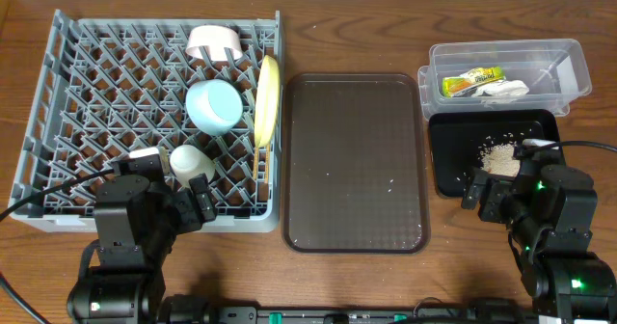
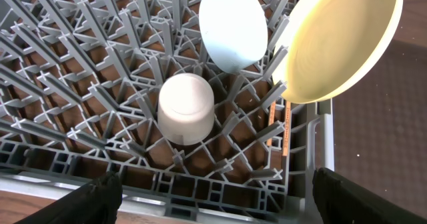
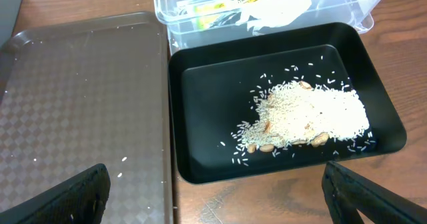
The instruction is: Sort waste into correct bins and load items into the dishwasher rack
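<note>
The grey dishwasher rack (image 1: 87,102) holds the whitish-pink bowl (image 1: 213,42), the light blue bowl (image 1: 213,106), the yellow-green plate (image 1: 267,98) on edge and the small white cup (image 1: 189,160). In the left wrist view the cup (image 2: 186,108), blue bowl (image 2: 233,27), plate (image 2: 343,41) and chopsticks (image 2: 283,127) stand in the rack. The clear tub (image 1: 569,73) holds the snack wrapper (image 1: 471,80) and white paper (image 1: 506,90). The black tray (image 1: 448,165) holds rice scraps (image 1: 499,157), also in the right wrist view (image 3: 313,114). My left gripper (image 2: 213,197) is open over the rack's front edge. My right gripper (image 3: 213,191) is open just in front of the black tray.
The brown serving tray (image 1: 355,160) lies between the rack and the bins, with a few stray rice grains on it (image 3: 80,97). The wooden table (image 1: 386,295) shows in front of the tray and bins.
</note>
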